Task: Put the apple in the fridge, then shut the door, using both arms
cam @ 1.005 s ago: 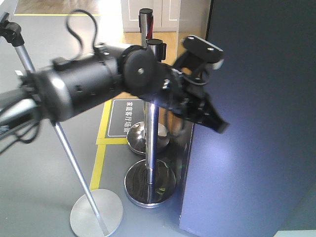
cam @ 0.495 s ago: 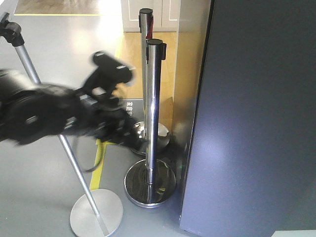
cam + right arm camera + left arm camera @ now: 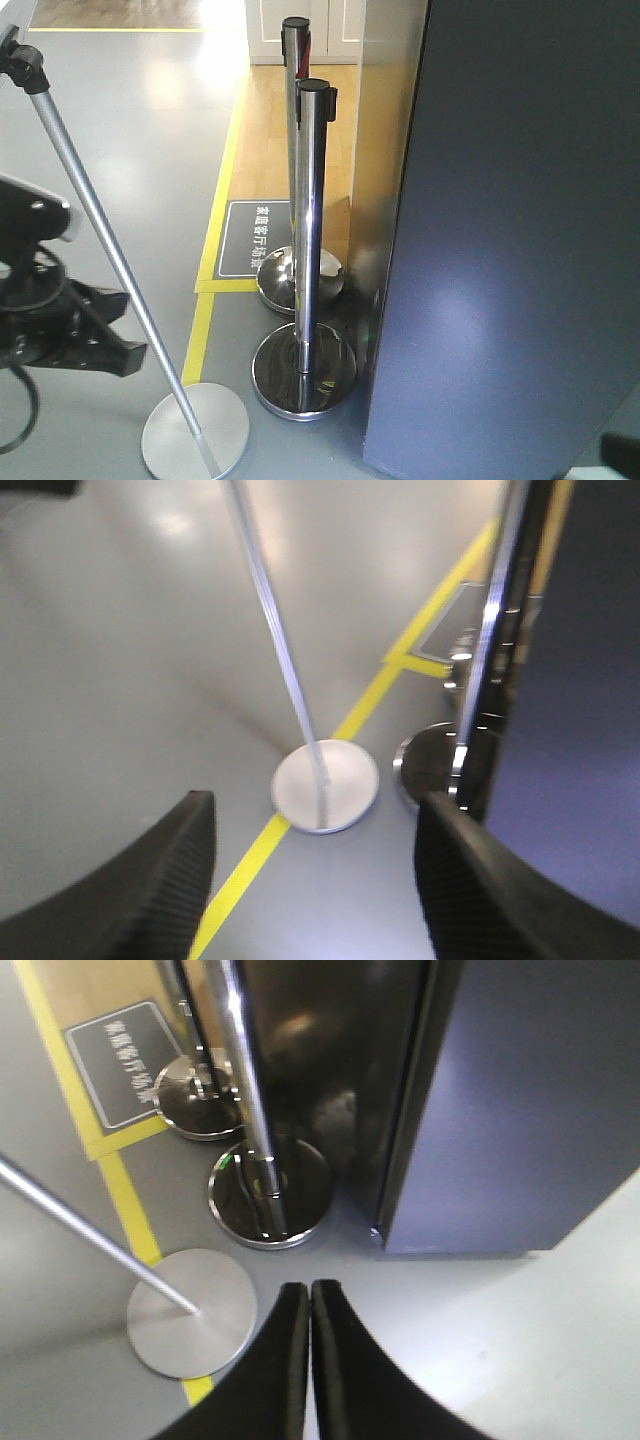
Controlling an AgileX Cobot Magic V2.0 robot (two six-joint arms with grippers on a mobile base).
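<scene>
The door (image 3: 510, 230) presents only its flat dark blue-grey outer face in the exterior view, standing upright with its long axis vertical, and it fills the right side of the frame; no white interior and no shelves are visible, so I judge the fridge (image 3: 520, 1100) closed. The apple is not visible in any view; by inference it is inside, but that cannot be checked. The left pincer (image 3: 310, 1360) has its two black fingers pressed together with nothing between them, high above the grey floor (image 3: 130, 120). From it the fridge's lower corner lies ahead and to the right, well apart, with the nearer chrome post (image 3: 310, 230) and its round base to the left of that corner. In the exterior view the left arm (image 3: 45, 310) sits at the left edge of frame, to the left of the slanted thin silver pole (image 3: 110, 260) with its disc foot (image 3: 195, 430). The right pincer (image 3: 310, 870) has its ribbed fingers (image 3: 470, 890) spread wide and empty, pointing down at the disc foot and the yellow floor line (image 3: 300, 810); the dark fridge edge lies to its right. Judgement: neither arm touches the door, no further push looks needed, and the task appears essentially complete. The right pincer is nearer the door.
</scene>
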